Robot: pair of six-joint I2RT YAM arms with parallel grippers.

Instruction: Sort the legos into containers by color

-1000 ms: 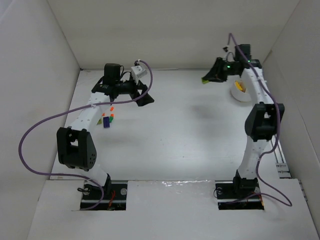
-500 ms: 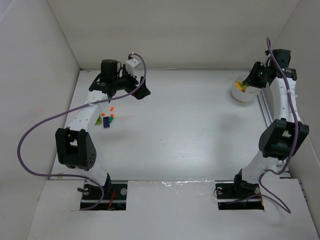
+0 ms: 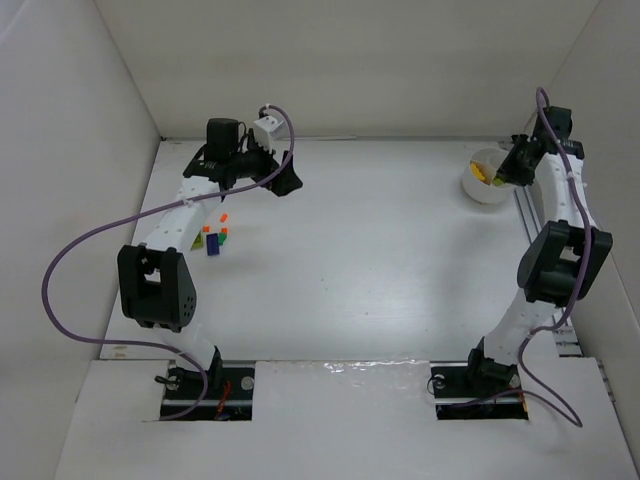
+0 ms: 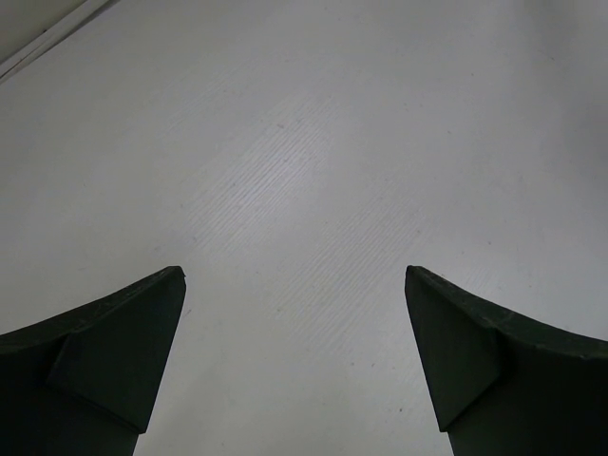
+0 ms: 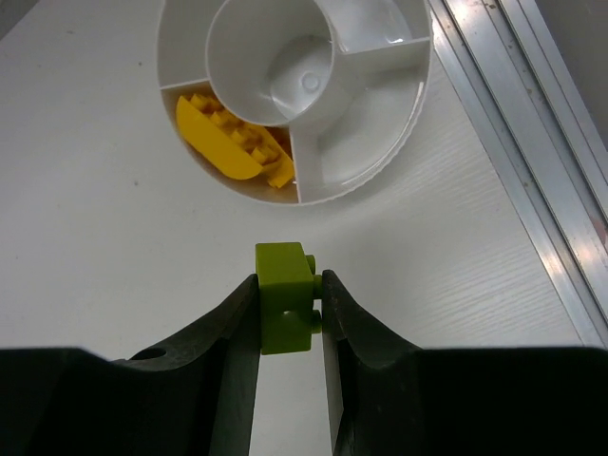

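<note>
In the right wrist view my right gripper (image 5: 288, 302) is shut on a lime-green lego (image 5: 285, 297), held just short of the white divided cup (image 5: 353, 152). One wedge of the cup holds yellow legos (image 5: 233, 142); the other wedges in view and the round centre are bare. From above, the right gripper (image 3: 506, 172) hovers at the right rim of the cup (image 3: 480, 190). Several loose legos (image 3: 213, 240) in orange, green, blue and yellow lie at the left beside the left arm. My left gripper (image 3: 287, 184) is open over bare table (image 4: 294, 285), right of them.
White walls close in the table on three sides. A metal rail (image 5: 532, 142) runs along the table's right edge close to the cup. A purple cable (image 3: 90, 250) loops off the left arm.
The right arm has swung right with the green lego, from left of the cup to its right rim. The left arm has barely shifted.
</note>
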